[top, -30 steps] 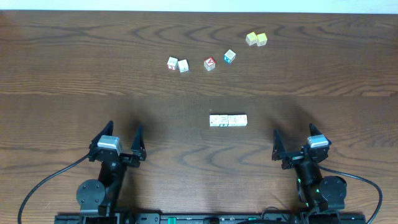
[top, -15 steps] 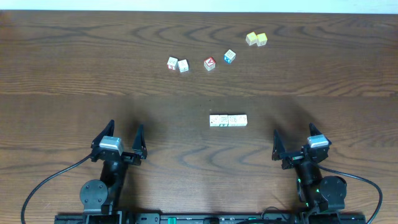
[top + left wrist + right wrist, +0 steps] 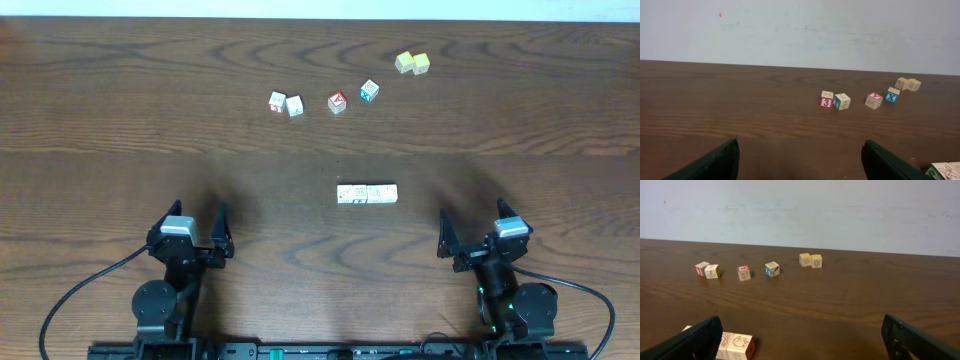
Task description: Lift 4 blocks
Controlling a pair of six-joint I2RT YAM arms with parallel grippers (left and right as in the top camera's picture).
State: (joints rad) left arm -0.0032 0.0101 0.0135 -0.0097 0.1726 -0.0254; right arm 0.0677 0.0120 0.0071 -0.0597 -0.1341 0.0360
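Four blocks [image 3: 367, 193] lie touching in a row mid-table [image 3: 120, 130], left gripper [image 3: 192, 220] and right gripper [image 3: 473, 218] both spread wide, empty, well back; an uneven end squeeze could buckle the row.

Seen from above, a dark brown wooden table [image 3: 100, 150] fills the frame. Near its centre lies a short row of cream-white wooden cubes [image 3: 367, 193], touching side by side, with green marks along the near edge; the exact count is hard to make out. Farther back, other cubes lie in a loose line: a red-marked white cube [image 3: 277, 101] just beside a blue-marked white cube [image 3: 295, 105], then a red-faced cube [image 3: 337, 102], a blue-faced cube [image 3: 369, 91], and a pale yellow pair of cubes [image 3: 412, 63] touching each other. At the near edge, the black left gripper [image 3: 195, 225] and black right gripper [image 3: 473, 225] sit well apart, jaws spread wide, nothing between them. Black cables [image 3: 80, 290] trail from the grippers.
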